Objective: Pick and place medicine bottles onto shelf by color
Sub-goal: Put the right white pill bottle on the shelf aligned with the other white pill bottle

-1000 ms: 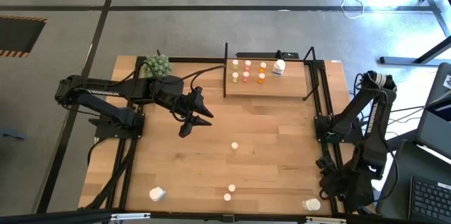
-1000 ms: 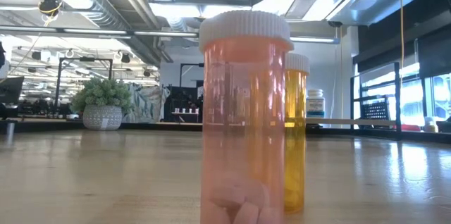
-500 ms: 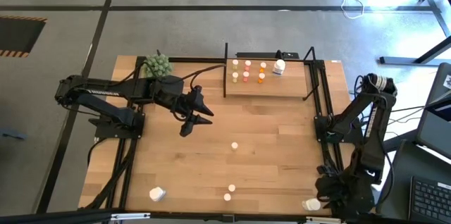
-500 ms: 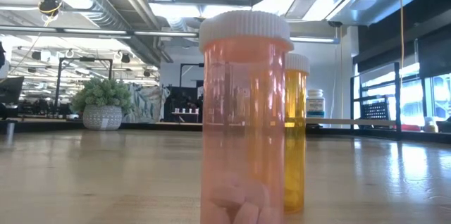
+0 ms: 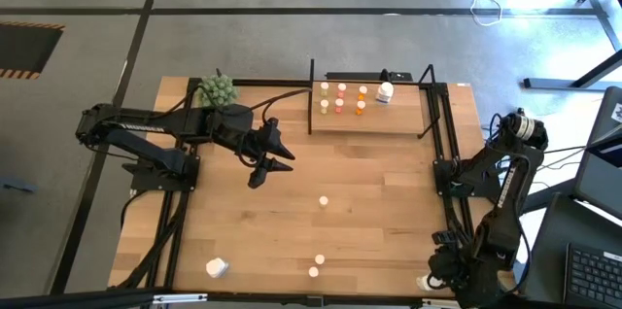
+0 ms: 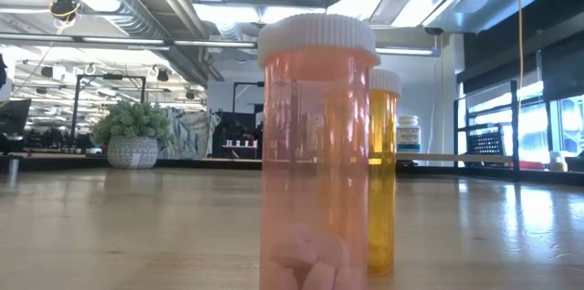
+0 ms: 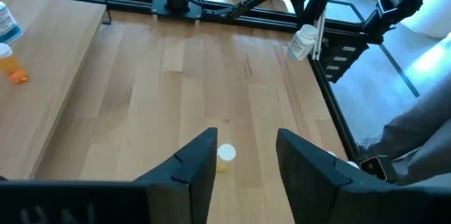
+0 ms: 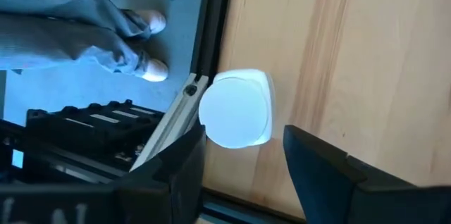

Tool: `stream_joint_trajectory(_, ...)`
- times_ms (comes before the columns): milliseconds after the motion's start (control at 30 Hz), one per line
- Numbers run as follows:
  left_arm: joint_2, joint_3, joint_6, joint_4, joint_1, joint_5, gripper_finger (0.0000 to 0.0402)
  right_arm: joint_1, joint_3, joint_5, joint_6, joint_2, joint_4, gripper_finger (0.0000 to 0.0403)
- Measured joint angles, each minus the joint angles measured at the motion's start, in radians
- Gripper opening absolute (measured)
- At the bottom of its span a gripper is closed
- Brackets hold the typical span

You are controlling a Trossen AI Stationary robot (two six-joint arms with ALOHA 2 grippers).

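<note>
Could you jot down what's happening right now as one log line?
left gripper: open, hovering mid-table | right gripper: open above white bottle at table's near-right corner | shelf: several bottles placed

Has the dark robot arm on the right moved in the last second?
Yes. The right gripper has dropped toward the table's near edge, closing on the large white bottle at that corner.

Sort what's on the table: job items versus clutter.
Job items:
- shelf, with small bottles and a larger white bottle on it
- loose small bottles
- white bottles at the front corners

Clutter:
- green plant ball
</note>
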Motion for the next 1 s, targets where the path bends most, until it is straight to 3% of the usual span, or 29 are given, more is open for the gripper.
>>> stream_joint_trajectory(133,0.000,0.000,0.000,0.000,0.000,0.000,0.0141,0.000,0.000,0.020,0.000,0.006,0.019,0.0193)
stream_joint_trajectory(267,0.000,0.000,0.000,0.000,0.000,0.000,0.0141,0.000,0.000,0.106,0.015,0.006,0.022,0.0193)
stream_joint_trajectory(600,0.000,0.000,0.000,0.000,0.000,0.000,0.0141,0.000,0.000,0.110,-0.085,0.006,0.010,0.0193)
stream_joint_trajectory(1000,0.000,0.000,0.000,0.000,0.000,0.000,0.0141,0.000,0.000,0.102,-0.080,0.006,0.041,0.0193)
